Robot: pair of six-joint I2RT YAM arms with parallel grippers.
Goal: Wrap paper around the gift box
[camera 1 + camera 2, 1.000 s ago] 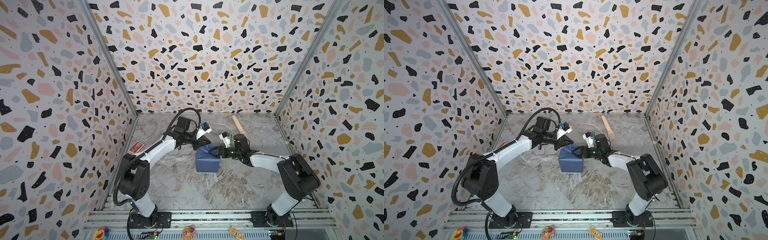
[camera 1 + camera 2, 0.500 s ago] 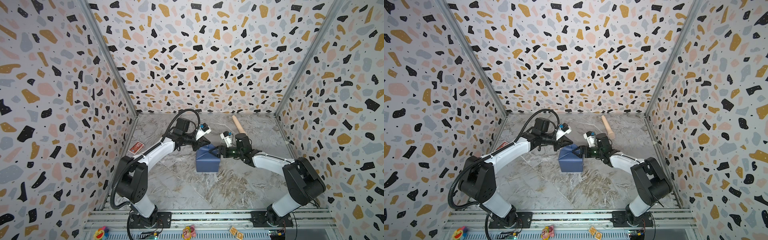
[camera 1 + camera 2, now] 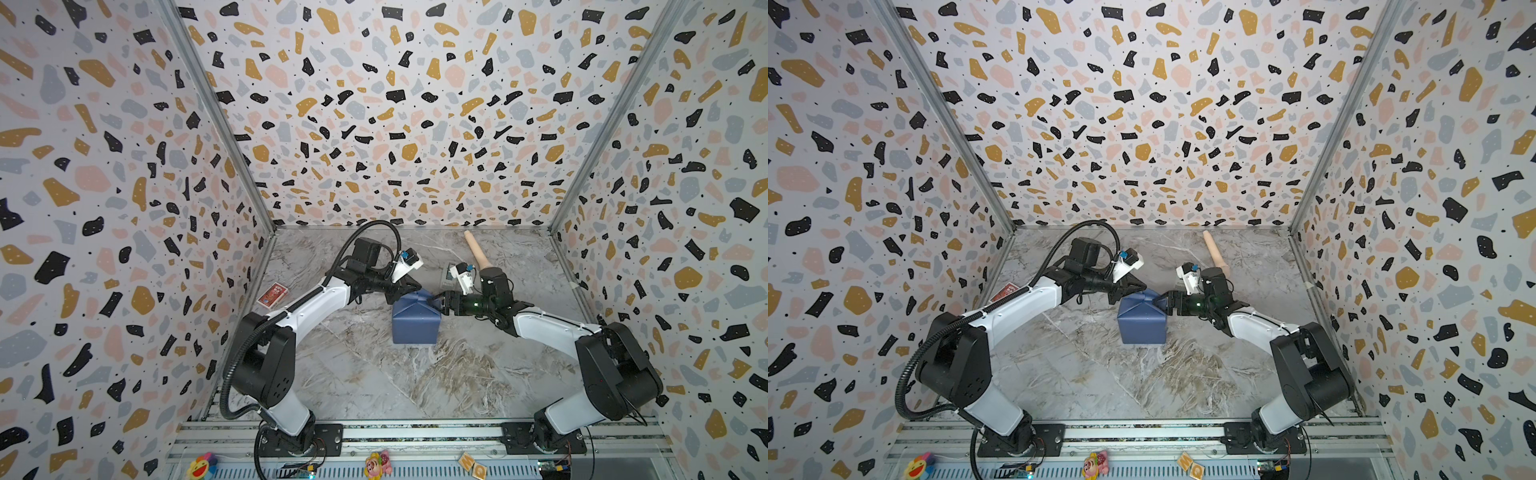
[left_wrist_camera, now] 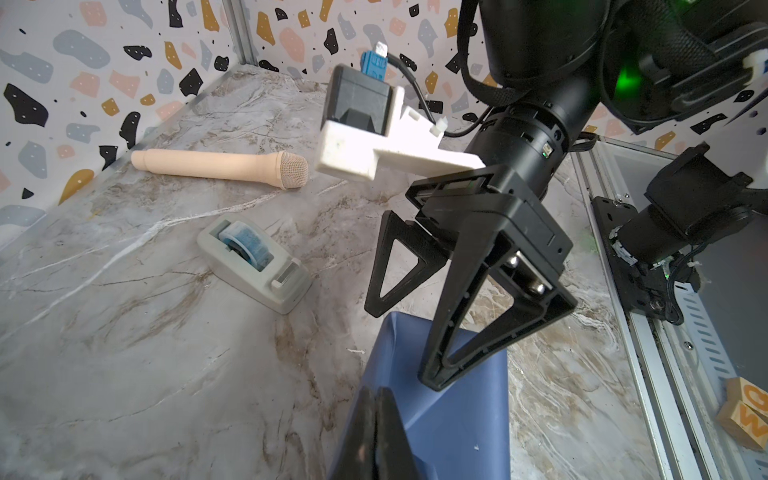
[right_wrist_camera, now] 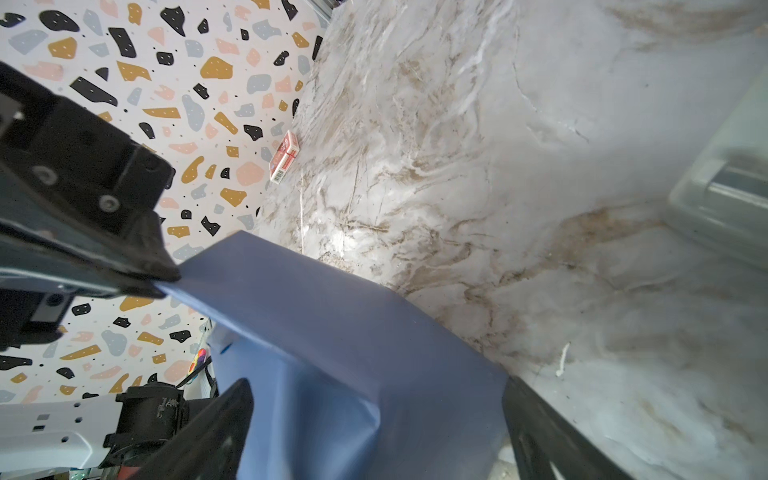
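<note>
Both top views show thin dull-blue paper (image 3: 413, 328) folded around the hidden gift box on the marbled tabletop (image 3: 374, 374); left gripper (image 3: 413, 286) pinches an end flap, right gripper (image 3: 437, 302) spread astride it; taping seemingly remains.

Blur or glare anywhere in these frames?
Right wrist view: tape dispenser at frame edge out of focus, glare patch on table beside the paper. Left wrist view: tape dispenser sharp, left gripper close-up soft. Both top views: evenly lit, sharp, walls splayed by wide lens.
</note>
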